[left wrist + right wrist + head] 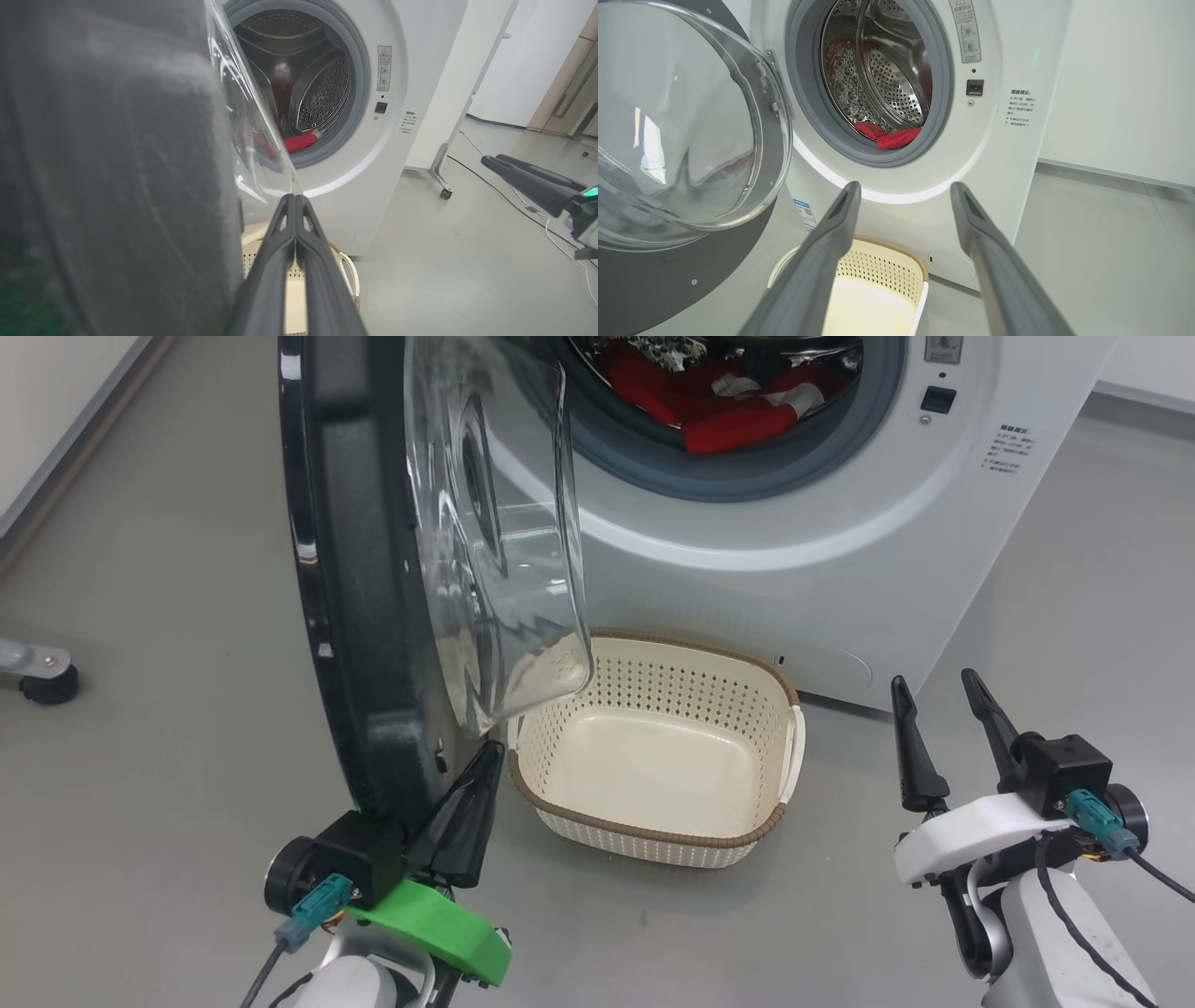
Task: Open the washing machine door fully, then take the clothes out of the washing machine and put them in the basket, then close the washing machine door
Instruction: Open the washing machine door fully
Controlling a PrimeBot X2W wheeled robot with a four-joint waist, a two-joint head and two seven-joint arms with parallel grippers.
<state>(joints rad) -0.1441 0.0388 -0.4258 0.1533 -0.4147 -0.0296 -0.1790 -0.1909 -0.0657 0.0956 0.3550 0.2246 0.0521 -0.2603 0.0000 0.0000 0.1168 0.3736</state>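
Standing edge-on to the head camera, the washing machine door (359, 569) is swung out roughly square to the front of the washing machine (775, 588), its glass bowl bulging toward the robot's right, over the far-left corner of the basket (644, 756). The left hand (492, 751) has its two fingers pressed together, holding nothing, tips up against the lower inner face of the door just under the bowl; whether they actually touch the black rim I cannot tell. The door therefore lies to this hand's left, and a sideways push that way looks like what would swing it fully open. The right hand (934, 681) is spread wide and empty, well to the right of the basket. The red clothes (738, 425) lie low in the drum, up and ahead, with a clear path from the right hand. The basket sits empty on the floor, directly below the drum mouth.
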